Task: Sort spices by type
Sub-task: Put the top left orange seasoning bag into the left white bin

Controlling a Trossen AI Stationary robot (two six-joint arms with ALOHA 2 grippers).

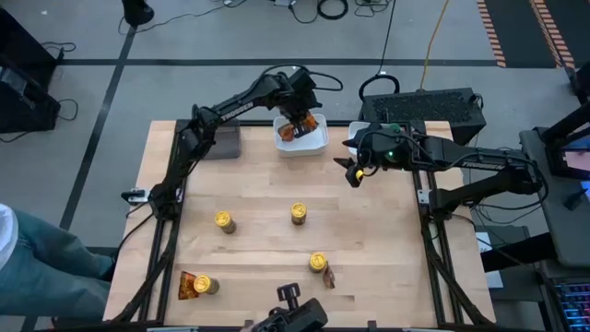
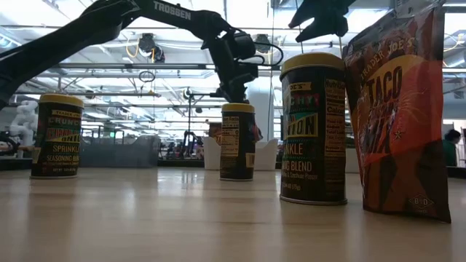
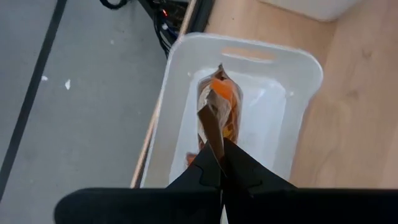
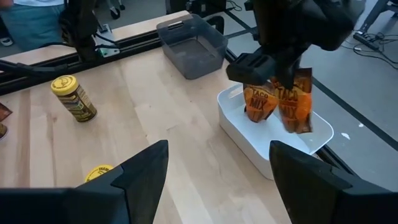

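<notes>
Foil packet (image 3: 219, 109) pinched in left end effector (image 3: 222, 167), over white tray (image 3: 298, 65).

Four yellow-lidded jars (image 1: 225, 221) upright, orange packets (image 1: 297, 129) in tray

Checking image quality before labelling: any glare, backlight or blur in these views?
Low view: bright ceiling lights behind, so the yellow-lidded jars and the foil packet read dark, and the near tabletop is soft. Left wrist view: the white tray looks washed out around the packet in the left gripper. High view: even light, soft shadows.
</notes>
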